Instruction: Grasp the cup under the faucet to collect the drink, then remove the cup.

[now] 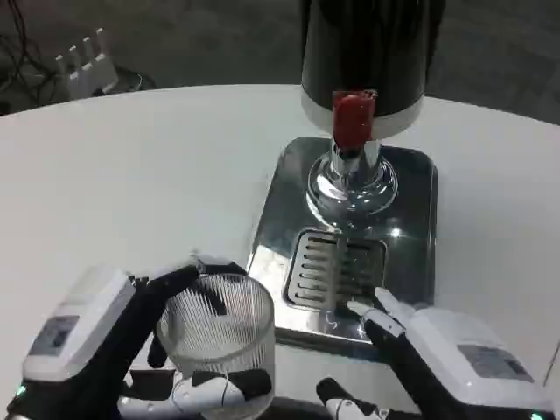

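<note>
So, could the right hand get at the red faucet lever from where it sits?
Probably yes. The right hand holds nothing, its fingers held in the air above the drip tray's front edge. The space up to the red lever looks free, and the left hand holds the cup off to the side.

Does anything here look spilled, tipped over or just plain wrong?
Nothing stands out. The left robot hand holds the clear ribbed cup upright beside the dispenser's metal base, and no liquid shows on the white table or the drip grate. The right robot hand hovers above the base's front edge.
</note>
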`<state>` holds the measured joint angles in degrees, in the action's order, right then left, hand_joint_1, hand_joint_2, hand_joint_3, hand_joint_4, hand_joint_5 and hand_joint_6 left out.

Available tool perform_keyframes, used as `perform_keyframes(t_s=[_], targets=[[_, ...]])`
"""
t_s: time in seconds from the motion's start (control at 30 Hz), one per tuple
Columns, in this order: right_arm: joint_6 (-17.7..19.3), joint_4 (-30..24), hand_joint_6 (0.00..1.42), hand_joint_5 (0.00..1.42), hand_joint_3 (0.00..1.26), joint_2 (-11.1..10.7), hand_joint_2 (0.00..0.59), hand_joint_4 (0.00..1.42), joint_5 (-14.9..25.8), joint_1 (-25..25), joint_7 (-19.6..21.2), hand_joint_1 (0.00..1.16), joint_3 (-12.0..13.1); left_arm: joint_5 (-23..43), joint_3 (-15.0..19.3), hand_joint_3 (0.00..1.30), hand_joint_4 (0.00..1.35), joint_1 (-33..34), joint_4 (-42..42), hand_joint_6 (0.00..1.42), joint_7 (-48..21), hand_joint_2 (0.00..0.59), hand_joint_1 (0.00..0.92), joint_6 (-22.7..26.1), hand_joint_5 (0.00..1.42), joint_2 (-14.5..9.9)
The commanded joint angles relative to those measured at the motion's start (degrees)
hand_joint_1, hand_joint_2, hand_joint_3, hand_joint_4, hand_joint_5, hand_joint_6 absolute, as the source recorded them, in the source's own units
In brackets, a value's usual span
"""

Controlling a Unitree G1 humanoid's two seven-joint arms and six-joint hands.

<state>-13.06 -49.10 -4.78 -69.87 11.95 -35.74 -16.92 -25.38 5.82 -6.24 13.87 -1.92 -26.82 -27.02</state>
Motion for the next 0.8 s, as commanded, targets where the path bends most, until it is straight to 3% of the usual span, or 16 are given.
perform_keyframes(t_s=[0.03, 0.8], targets=[[0.0, 0.5, 0.0, 0.05, 0.15, 0.4, 0.405, 0.0, -0.1, 0.1, -1.0, 0.29, 0.0, 0.4, 0.2, 1.01, 1.09, 0.4, -0.4, 0.93, 0.3, 0.078, 0.421, -1.8, 1.22, -0.5], [-1.4, 2.5, 0.0, 0.05, 0.15, 2.0, 0.405, 0.0, -1.0, -2.1, -1.8, 0.29, 0.3, 0.5, -0.2, 1.01, 1.09, 2.8, -3.2, 0.93, 0.3, 0.078, 0.421, -1.9, 1.22, -0.4]])
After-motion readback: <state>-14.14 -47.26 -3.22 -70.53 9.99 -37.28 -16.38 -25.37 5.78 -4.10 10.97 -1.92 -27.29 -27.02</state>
